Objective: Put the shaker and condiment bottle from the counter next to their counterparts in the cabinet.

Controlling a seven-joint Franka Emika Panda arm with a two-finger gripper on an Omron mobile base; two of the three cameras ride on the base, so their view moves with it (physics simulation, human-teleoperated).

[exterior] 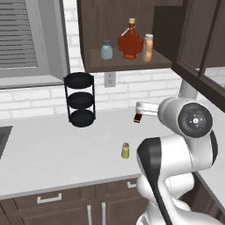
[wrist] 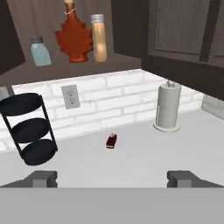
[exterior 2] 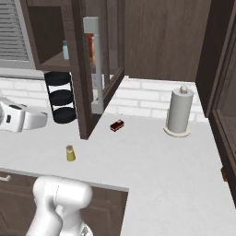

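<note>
On the cabinet (exterior: 127, 65) shelf I see the orange condiment bottle (exterior: 148, 48) upright just beside the red maple-leaf bottle (exterior: 130, 41), with the blue-grey shaker (exterior: 106, 50) further left. The yellow-green shaker (exterior: 125, 150) stands on the table (exterior: 52, 154). My end effector (wrist: 112, 178) is released, empty.

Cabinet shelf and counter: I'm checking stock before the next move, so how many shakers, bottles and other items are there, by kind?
Shakers: 2 (blue-grey shaker, yellow shaker)
Bottles: 3 (maple-leaf bottle, orange bottle, amber-brown bottle)
Tiered racks: 1
Paper towel rolls: 1
Small dark red objects: 1
Total: 8
</note>
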